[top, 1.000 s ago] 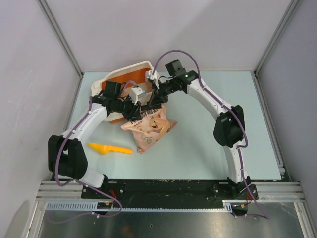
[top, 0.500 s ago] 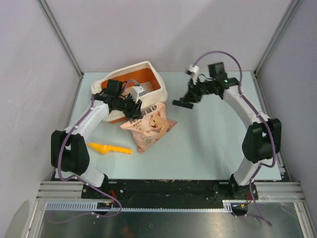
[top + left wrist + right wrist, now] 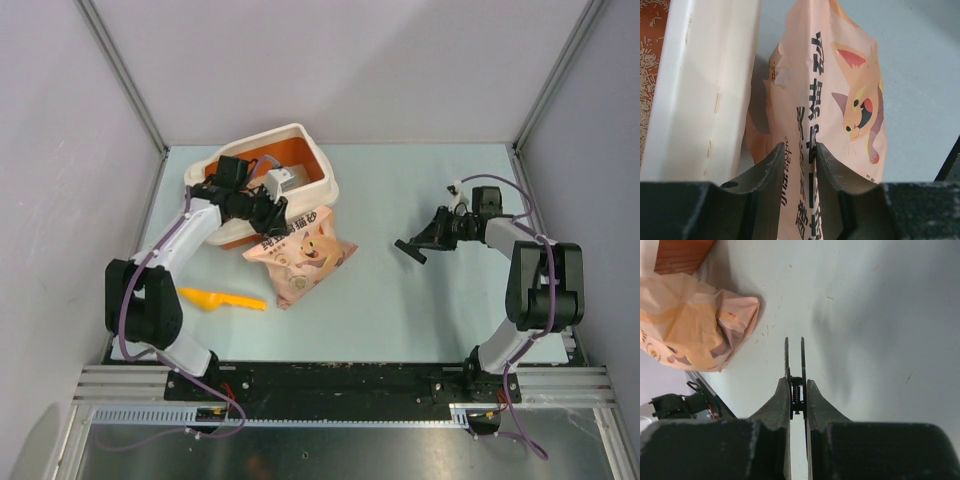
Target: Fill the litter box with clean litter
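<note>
The litter box (image 3: 318, 158), cream-white with an orange inside, stands at the back left. Its white rim (image 3: 705, 90) fills the left of the left wrist view, with a few pale bits on the orange floor (image 3: 649, 55). No mass of clean litter shows. The pink-beige cat-print bag (image 3: 300, 255) lies against the box's front. My left gripper (image 3: 268, 222) is shut on the bag's upper edge (image 3: 830, 100). My right gripper (image 3: 428, 238) is far to the right, shut on a black spring clip (image 3: 794, 360) held just above the table.
A yellow-orange scoop (image 3: 222, 300) lies on the table at the front left. The bag's corner (image 3: 690, 325) shows at the upper left of the right wrist view. Grey walls enclose the table on three sides.
My right arm has swung away from the bag to the right side and lowered, carrying the black clip. My left gripper has kept its hold on the bag by the box.
</note>
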`<action>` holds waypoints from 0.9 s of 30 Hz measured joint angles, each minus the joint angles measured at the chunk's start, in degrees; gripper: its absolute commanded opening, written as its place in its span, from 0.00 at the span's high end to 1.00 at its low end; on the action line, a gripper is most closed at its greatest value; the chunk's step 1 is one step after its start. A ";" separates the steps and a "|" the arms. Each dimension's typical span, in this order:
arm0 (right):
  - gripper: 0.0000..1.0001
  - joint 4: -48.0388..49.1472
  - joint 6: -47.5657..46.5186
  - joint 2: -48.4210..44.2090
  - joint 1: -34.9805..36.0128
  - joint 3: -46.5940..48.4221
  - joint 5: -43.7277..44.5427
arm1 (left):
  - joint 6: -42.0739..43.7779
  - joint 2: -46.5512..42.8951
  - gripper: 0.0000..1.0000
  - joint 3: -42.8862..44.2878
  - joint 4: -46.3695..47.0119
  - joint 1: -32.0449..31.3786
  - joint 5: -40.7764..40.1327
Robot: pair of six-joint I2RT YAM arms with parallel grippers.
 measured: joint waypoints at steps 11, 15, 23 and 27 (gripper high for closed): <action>0.37 3.91 2.89 4.22 -2.80 -1.46 5.46 | -0.83 2.89 0.63 0.98 -0.11 -1.33 0.02; 0.24 3.30 2.82 4.13 -3.69 -1.51 8.04 | -0.76 3.30 0.62 1.29 -0.11 -1.97 0.02; 0.19 -0.98 1.73 -4.96 -6.67 -1.84 14.16 | -0.59 5.40 0.84 1.79 -0.37 -2.64 -0.02; 0.19 -1.36 0.85 -10.60 -10.03 -1.84 16.61 | -0.13 7.41 1.00 3.93 -2.40 -3.67 0.63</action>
